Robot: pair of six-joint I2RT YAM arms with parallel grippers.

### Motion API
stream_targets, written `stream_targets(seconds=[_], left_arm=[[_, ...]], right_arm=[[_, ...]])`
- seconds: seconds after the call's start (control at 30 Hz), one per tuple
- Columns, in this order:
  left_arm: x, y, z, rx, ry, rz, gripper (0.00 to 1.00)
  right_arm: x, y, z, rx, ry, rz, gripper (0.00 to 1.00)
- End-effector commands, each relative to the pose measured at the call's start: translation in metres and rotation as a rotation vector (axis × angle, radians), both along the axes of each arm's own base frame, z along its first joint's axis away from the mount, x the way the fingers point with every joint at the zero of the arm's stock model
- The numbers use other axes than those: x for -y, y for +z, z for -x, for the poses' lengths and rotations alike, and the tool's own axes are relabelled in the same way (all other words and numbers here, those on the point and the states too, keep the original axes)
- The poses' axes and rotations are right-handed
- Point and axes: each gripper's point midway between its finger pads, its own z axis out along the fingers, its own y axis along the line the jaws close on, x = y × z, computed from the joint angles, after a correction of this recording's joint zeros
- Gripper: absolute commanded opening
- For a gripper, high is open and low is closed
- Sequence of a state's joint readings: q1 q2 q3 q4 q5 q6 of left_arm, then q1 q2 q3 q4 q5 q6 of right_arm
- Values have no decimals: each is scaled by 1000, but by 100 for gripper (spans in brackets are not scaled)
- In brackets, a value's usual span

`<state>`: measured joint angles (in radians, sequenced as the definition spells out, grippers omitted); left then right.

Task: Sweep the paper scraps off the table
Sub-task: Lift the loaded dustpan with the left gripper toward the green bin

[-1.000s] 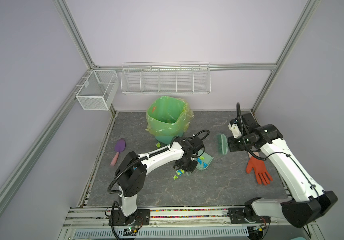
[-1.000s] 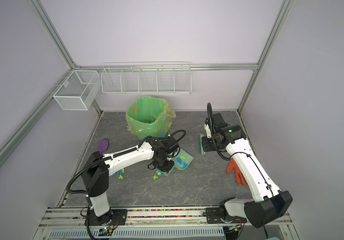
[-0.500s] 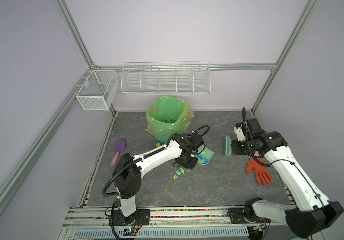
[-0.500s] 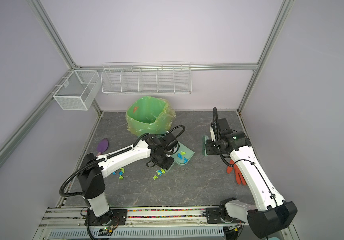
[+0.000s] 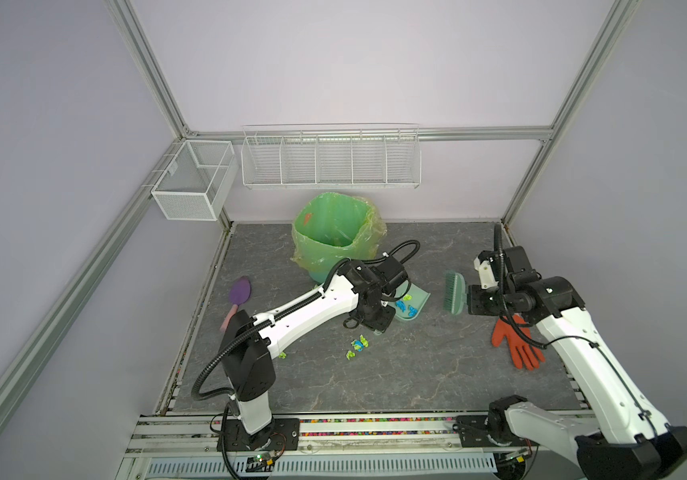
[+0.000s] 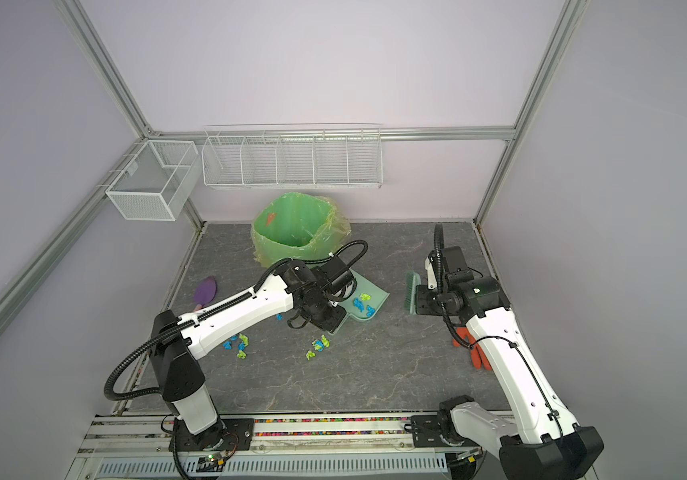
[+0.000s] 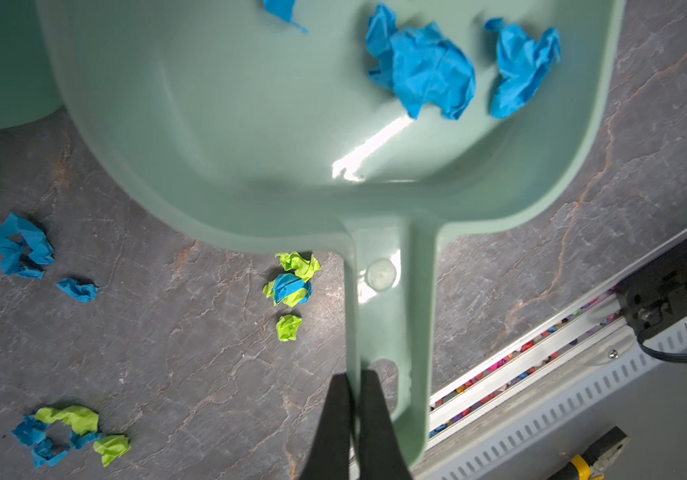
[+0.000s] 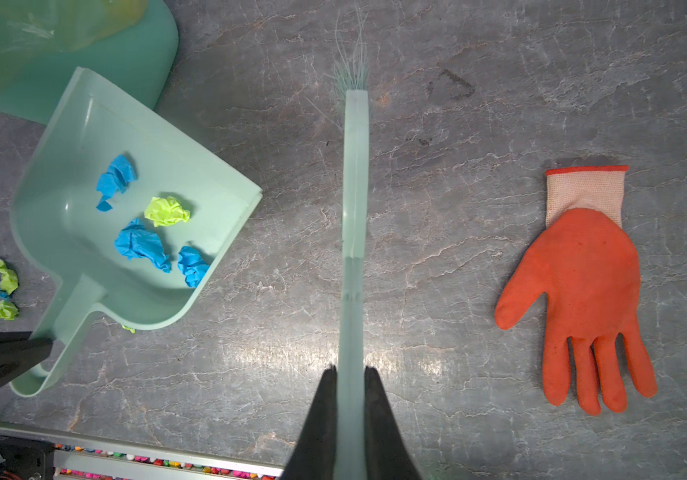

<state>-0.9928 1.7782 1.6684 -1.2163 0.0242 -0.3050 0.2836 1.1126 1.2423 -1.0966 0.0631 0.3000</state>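
The left jaws pinch the dustpan point(image 7: 250, 124) handle, the right jaws the brush point(image 8: 354, 187) handle; paper scraps point(image 7: 289, 286) (blue and lime) lie on the tabletop point(image 7: 167, 353), several inside the dustpan.

The left arm point(image 5: 312, 309) reaches low and forward; the left gripper point(image 7: 355, 376) is clamped on the handle of the dustpan point(image 7: 250, 124). Right of the dustpan, the right gripper point(image 8: 350, 372), turned toward it, pinches the brush point(image 8: 354, 187).

Back centre on dark grey marbled counter point(image 5: 416, 374), green-bagged round bin point(image 5: 335, 237); just before it, mint-green plastic dustpan point(image 8: 79, 166), blue and lime paper scraps point(image 8: 142, 245) inside, more in front and leftward; mint bristle brush point(image 5: 454, 296) right, orange rubber glove point(image 5: 522, 353) beyond; purple spatula point(image 5: 239, 292) far left.
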Motion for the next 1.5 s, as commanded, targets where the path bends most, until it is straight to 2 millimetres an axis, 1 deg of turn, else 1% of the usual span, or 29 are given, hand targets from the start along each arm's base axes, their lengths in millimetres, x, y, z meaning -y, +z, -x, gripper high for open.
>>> stream_targets(seconds=[0.0,0.23,0.47,0.63,0.83,0.93,1.2,1.33,1.47], left_arm=[[-5,26,0,39,5,13,0],[-8,49,-9,95,-10,-1,0],[0,63,-15,126,-17,31,0],[-1,70,-19,134,-22,-1,0],[-1,86,-24,165,-16,2,0],[-4,93,-27,183,-9,-12,0],[-11,116,-43,271,36,-31,0],[-20,128,-54,312,53,-42,0],[-33,135,-67,334,83,-46,0]], right_arm=[[1,3,-1,31,-19,-19,6],[0,2,2,38,-20,-35,7],[-1,-2,5,33,-8,-39,7],[0,-8,8,34,-6,-38,7],[1,-10,10,35,5,-27,7],[2,-8,10,42,5,-26,7],[2,-15,12,33,2,-30,7],[1,-16,14,30,11,-32,7],[2,-15,16,34,12,-31,7]])
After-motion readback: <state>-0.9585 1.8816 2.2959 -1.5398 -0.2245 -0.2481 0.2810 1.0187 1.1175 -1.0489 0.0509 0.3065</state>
